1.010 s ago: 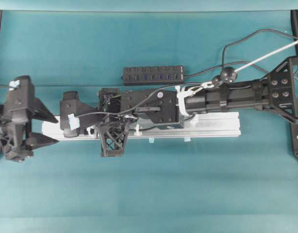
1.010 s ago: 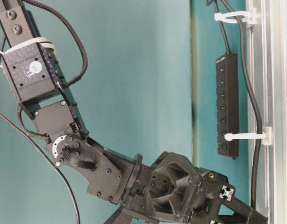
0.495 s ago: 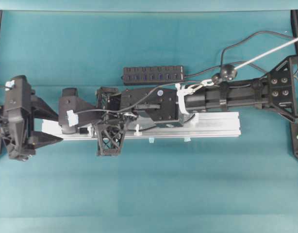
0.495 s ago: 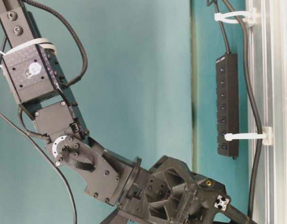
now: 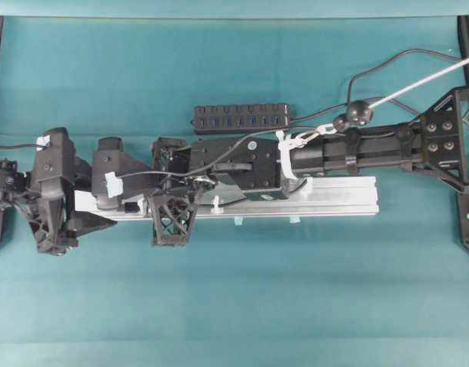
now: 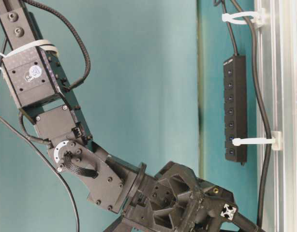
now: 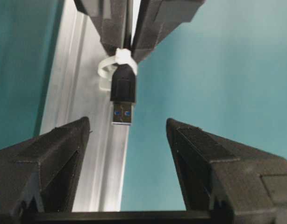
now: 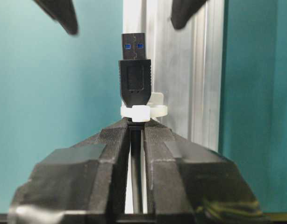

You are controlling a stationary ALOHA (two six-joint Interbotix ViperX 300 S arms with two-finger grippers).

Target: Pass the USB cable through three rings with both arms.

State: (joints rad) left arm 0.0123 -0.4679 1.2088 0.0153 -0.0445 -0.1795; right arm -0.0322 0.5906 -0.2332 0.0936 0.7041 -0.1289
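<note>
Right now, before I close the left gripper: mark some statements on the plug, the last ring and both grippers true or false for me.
1. The right gripper is shut on the USB cable just behind the plug. True.
2. The plug has not yet entered the ring in front of the right gripper. False: the plug body and metal tip stick out past the ring.
3. The left gripper is shut on the plug. False: its jaws stand wide open on either side of the plug, apart from it.
4. The plug's metal tip points toward the left gripper. True.
5. The port hub lies on the aluminium rail. False: it lies on the table beside the rail.
</note>
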